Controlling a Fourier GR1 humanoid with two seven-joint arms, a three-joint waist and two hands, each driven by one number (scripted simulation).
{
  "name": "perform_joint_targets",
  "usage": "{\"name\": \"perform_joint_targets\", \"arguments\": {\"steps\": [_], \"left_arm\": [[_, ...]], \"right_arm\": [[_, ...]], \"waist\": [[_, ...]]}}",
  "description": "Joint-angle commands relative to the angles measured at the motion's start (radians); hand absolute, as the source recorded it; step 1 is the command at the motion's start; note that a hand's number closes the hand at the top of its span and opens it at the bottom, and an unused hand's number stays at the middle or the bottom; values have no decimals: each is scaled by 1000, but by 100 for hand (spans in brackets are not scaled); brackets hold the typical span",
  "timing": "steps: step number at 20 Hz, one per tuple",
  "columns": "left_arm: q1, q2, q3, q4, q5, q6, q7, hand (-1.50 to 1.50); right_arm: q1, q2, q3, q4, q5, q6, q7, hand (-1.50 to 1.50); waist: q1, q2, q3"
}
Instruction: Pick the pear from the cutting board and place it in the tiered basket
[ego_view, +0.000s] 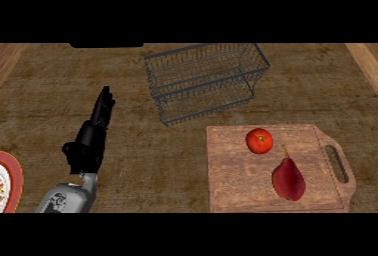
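One red-rimmed plate (7, 175) is cut off by the left edge of the brown counter (148, 165); just right of it the left hand (92, 135) rises from its grey forearm (68, 197), fingers straight, pointing away from the robot and holding nothing. At centre, farther back, stands the wire tiered basket (207, 82), well apart from the hand. To the right and nearer lies the wooden cutting board (236, 185), bearing a round red fruit (259, 141) near its far edge and, just nearer, the dark red pear (289, 179), stem pointing away, beside the handle slot (337, 163).
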Motion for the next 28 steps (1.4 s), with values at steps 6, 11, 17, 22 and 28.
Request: {"name": "perform_joint_targets", "arguments": {"steps": [6,11,17,22,28], "left_arm": [[19,7,8,-15,-3,6,21,0],[3,-8,-8,-7,-23,9,13,0],[-13,-28,-6,8,-25,-20,14,0],[34,-38,-14,-51,-53,-18,37,0],[-37,-51,47,-10,-65,-38,65,0]], "right_arm": [[27,-314,-181,-301,402,161,2,-150],[6,-320,-141,-562,601,75,86,-150],[38,-285,-17,-772,620,-11,317,-150],[-32,-289,118,-863,593,-87,534,-150],[-56,-247,187,-886,666,-11,586,-150]], "waist": [[-13,-9,-5],[8,0,-5],[15,2,-4],[26,2,-4],[21,4,-3]]}}
